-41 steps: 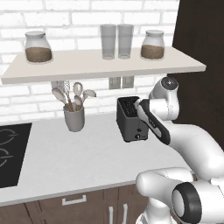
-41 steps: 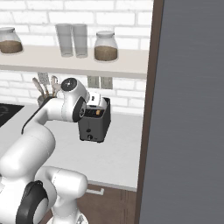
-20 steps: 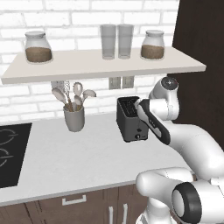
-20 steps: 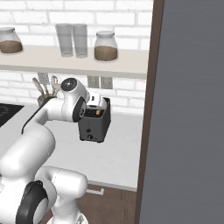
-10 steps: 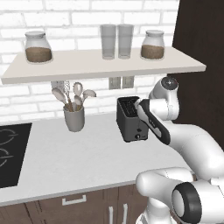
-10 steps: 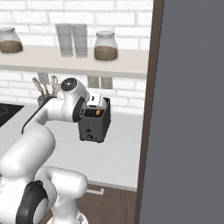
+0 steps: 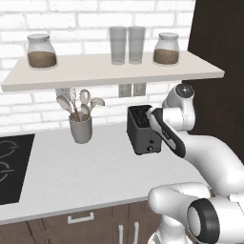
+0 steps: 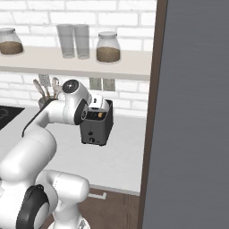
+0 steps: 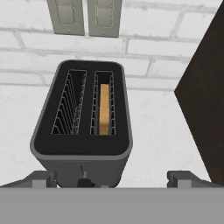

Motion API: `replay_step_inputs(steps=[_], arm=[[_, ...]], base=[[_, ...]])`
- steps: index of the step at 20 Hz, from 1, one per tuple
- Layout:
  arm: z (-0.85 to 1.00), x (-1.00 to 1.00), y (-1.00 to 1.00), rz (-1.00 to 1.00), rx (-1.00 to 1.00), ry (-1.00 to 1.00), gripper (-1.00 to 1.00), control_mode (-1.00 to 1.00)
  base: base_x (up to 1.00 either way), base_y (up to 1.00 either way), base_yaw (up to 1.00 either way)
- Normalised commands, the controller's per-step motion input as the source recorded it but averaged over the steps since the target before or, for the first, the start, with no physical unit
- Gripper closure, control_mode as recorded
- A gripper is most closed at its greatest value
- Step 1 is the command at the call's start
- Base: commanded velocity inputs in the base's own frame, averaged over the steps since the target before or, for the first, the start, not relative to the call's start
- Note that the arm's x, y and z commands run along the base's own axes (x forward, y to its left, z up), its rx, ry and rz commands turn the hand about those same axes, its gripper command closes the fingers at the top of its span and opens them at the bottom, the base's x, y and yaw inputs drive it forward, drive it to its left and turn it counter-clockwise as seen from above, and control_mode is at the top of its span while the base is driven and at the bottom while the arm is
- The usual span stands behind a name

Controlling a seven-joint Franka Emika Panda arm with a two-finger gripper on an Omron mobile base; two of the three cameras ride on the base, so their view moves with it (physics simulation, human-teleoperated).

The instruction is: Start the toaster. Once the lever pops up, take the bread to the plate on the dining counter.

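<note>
Toaster (image 9: 82, 131) centre frame in hand view, bread (image 9: 104, 109) sunk in its right slot. Gripper (image 9: 114, 178) spread wide above, holding nothing. Removal and carrying to plate outstanding; lever state unclear.

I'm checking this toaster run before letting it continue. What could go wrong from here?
The open tool hangs wide above the toaster; its small lever sits between the fingertips, so a push may miss. The bread sits deep in one narrow slot, hard to grip. The dark cabinet wall crowds the arm.
</note>
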Motion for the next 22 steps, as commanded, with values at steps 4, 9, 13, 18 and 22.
replay_step_inputs(steps=[4,9,13,18,22], arm=[[0.00,0.00,0.00,0.00,0.00,0.00,-1.00,-1.00],[0.00,0.00,0.00,0.00,0.00,0.00,-1.00,-1.00],[0.00,0.00,0.00,0.00,0.00,0.00,-1.00,-1.00],[0.00,0.00,0.00,0.00,0.00,0.00,-1.00,-1.00],[0.00,0.00,0.00,0.00,0.00,0.00,-1.00,-1.00]], base=[[0.00,0.00,0.00],[0.00,0.00,0.00],[0.00,0.00,0.00],[0.00,0.00,0.00],[0.00,0.00,0.00]])
